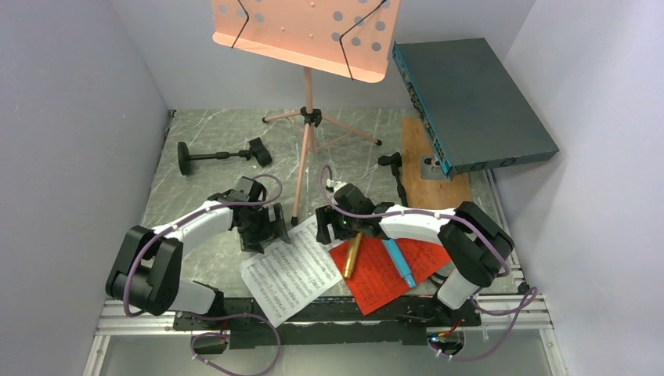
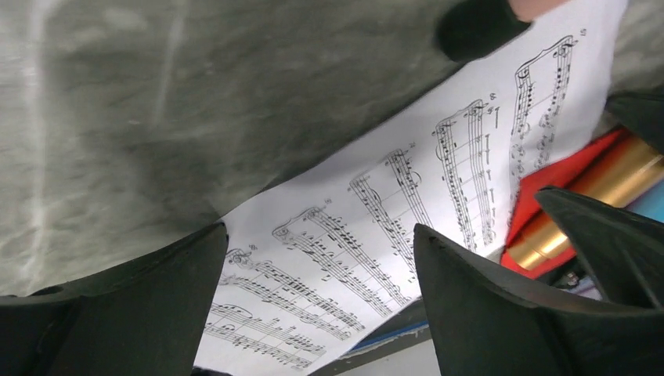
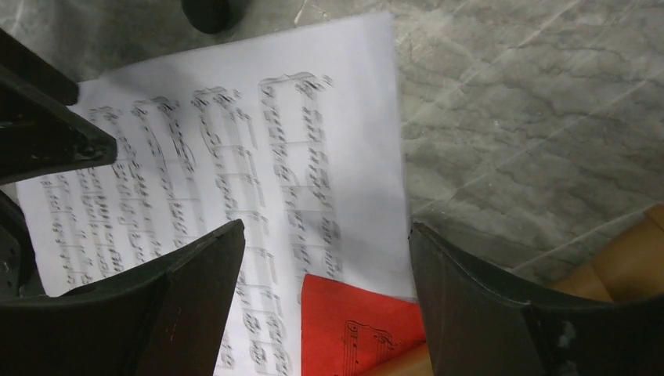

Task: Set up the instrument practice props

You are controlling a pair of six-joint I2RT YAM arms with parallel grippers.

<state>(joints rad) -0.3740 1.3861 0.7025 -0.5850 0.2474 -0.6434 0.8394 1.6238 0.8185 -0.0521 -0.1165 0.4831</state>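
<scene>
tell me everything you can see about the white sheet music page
The white sheet-music page is one thin paper sheet printed with black staves of notes. It lies flat and skewed on the grey marbled table, near the front edge. The corner of the red page seems to overlap its right side. The left pincer and right pincer hang open above it; neither grips it.

No legible txt or nos.; only printed music notation on white page (image 2: pixel 376 227) & red page (image 3: pixel 348 321).
</scene>
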